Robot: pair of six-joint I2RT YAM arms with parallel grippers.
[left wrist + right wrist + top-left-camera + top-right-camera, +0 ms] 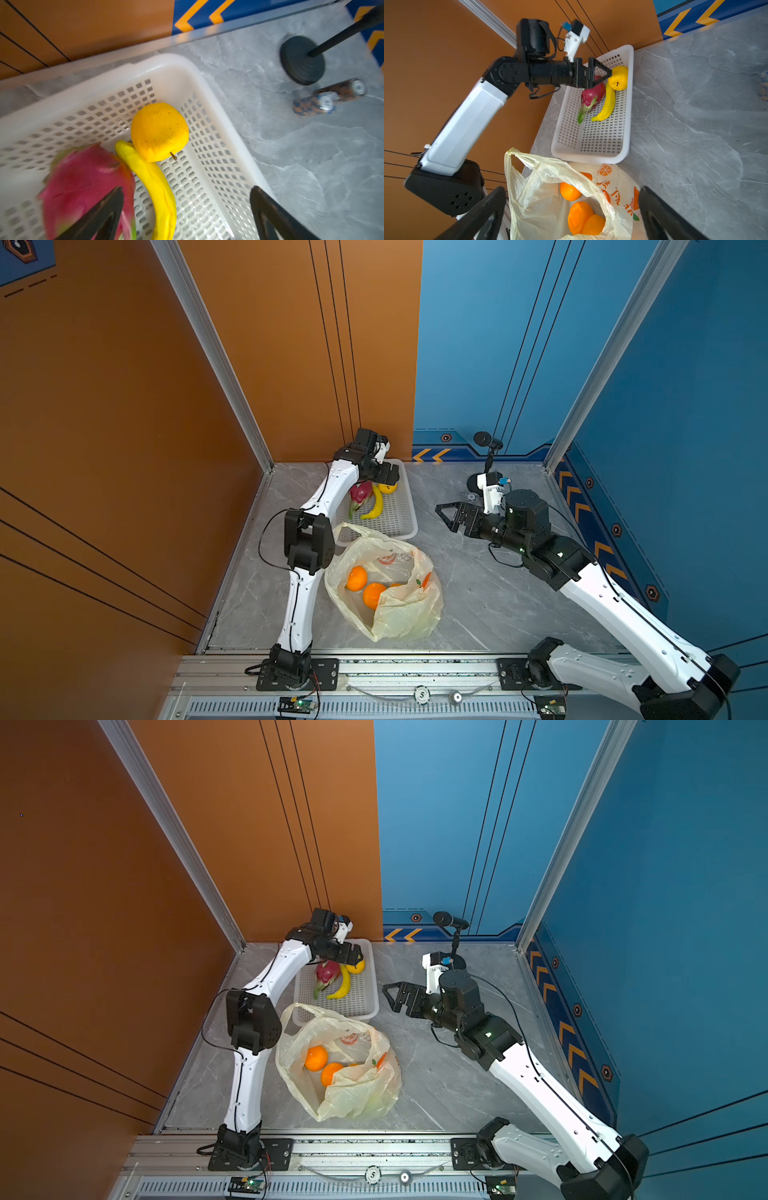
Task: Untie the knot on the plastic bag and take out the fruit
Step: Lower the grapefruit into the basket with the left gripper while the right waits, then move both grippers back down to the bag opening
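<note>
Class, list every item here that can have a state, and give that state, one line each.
Plastic bag, untied, mouth open, lying on the table.
Oranges, inside the bag.
Basket, holding dragon fruit, banana and yellow fruit.
Left gripper, open, empty, over the basket.
Right gripper, open, empty, above the table.

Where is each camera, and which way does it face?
Top view: high over the front rail, looking down at the grey table; left arm and right arm show.
Top view: beside it, same direction; translucent pale-yellow plastic bag central.
Left wrist: over the white perforated plastic basket, looking down; open left gripper shows.
Right wrist: on the right, facing bag and basket; open right gripper and left arm show.
Shared by wrist views: magenta dragon fruit.
</note>
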